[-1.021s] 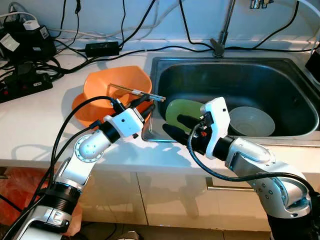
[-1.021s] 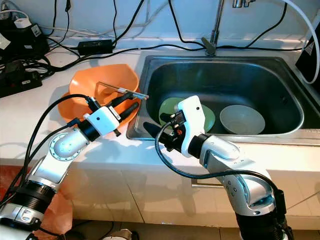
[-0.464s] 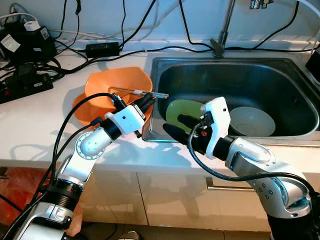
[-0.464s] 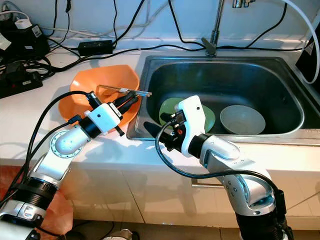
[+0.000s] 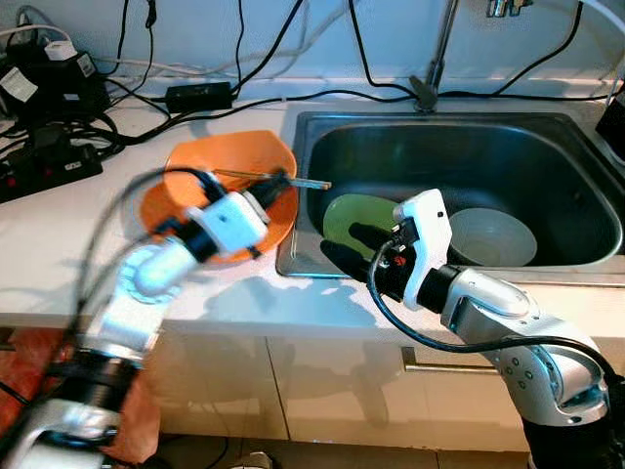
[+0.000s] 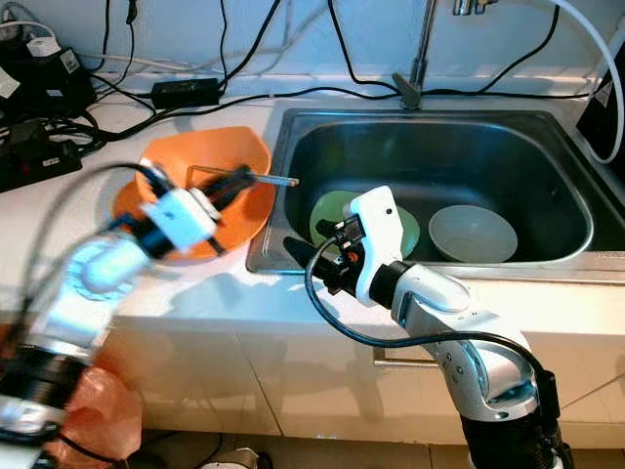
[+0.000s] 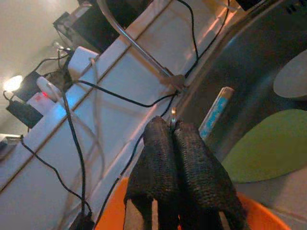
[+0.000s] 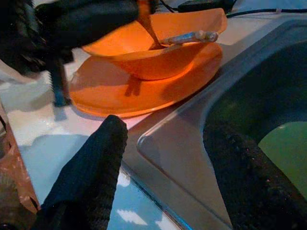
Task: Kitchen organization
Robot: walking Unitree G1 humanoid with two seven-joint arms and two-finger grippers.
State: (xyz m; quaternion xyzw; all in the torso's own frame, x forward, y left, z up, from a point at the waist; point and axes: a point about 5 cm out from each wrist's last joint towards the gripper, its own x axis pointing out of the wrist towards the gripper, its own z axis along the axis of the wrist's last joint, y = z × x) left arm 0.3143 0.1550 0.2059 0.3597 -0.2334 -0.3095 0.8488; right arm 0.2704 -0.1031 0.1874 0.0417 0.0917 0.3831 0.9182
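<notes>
My left gripper (image 5: 272, 185) is shut on nothing, over a thin metal utensil (image 5: 305, 181) with a pale tip, resting in the orange bowl (image 5: 234, 151). The bowl sits on an orange plate (image 8: 144, 88) on the white counter, beside the sink (image 5: 303, 267). The utensil's tip reaches past the sink's left rim. My right gripper (image 5: 344, 242) is open over the sink's front left corner, with nothing between its fingers (image 8: 96, 163). A green plate (image 5: 363, 213) and a white bowl (image 5: 493, 236) lie in the sink.
A faucet (image 5: 436, 59) stands behind the sink. Power strips, adapters and black cables (image 5: 54, 93) crowd the counter's back left. The counter's front edge runs below both arms, with cabinet doors underneath.
My left arm has risen a little, now blurred with motion, while the utensil has stayed in the orange bowl. The right arm has stayed still.
</notes>
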